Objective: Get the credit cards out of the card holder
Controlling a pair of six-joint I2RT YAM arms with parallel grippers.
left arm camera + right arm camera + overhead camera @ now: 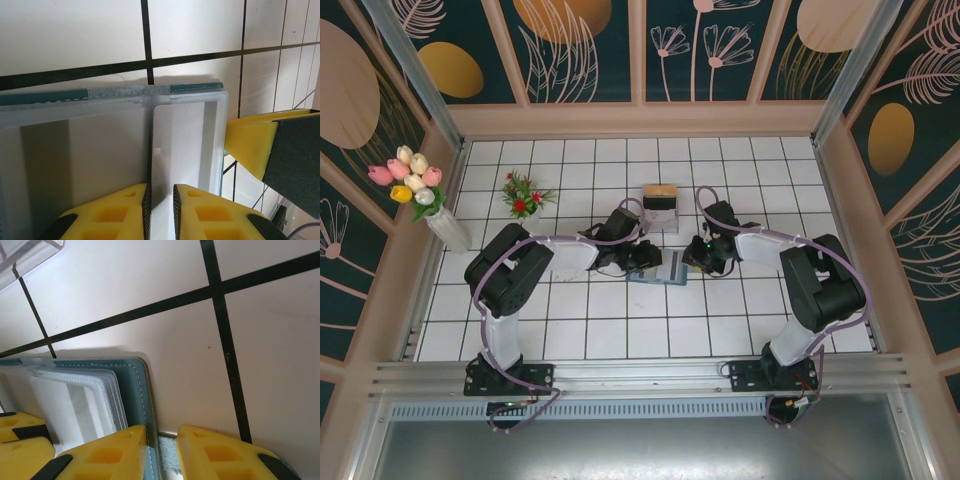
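Note:
The card holder, a dark teal wallet, lies open on the white tiles between my two grippers. My left gripper hovers low over its clear sleeves, jaws a narrow gap apart. A thin upright sleeve edge runs along the left pad. A pale credit card sits inside a sleeve just ahead, below the teal rim. My right gripper is shut on the card holder's right edge, its fingers straddling the stitched cover. More whitish cards show in the stacked sleeves. The right finger appears in the left wrist view.
A grey stand with a tan top sits just behind the wallet. A small red flower plant and a vase of tulips stand at the back left. A clear plastic edge lies nearby. Walls enclose the tiled floor.

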